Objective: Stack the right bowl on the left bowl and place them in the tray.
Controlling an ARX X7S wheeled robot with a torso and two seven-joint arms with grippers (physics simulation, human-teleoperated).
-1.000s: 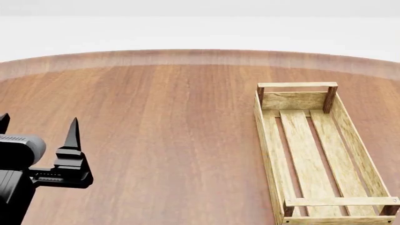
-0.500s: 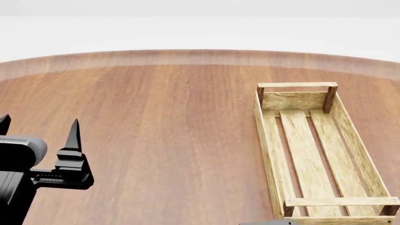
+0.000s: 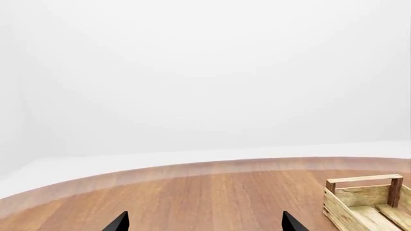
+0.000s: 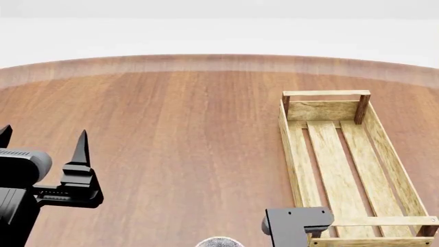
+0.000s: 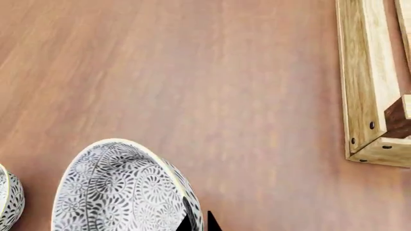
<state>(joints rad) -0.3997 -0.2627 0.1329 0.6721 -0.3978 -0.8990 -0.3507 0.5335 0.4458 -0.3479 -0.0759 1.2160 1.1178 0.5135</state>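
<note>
Right wrist view alone shows right pincer (image 5: 198, 222) pinching right bowl (image 5: 122, 192); left pincer (image 4: 42, 139) spread, empty.

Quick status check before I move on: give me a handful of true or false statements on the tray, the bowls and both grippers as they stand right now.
1. The tray holds nothing. True.
2. The left gripper is clamped on a bowl. False: its fingers stand apart in the air over the table, holding nothing.
3. The right gripper has its fingertips at the rim of the patterned bowl. True: the tips sit close together at the rim, pinching it.
4. The bowls are already stacked. False: in the right wrist view a second bowl shows apart from the patterned bowl.
5. The patterned bowl sits inside the tray. False: it is outside the tray's corner.
</note>
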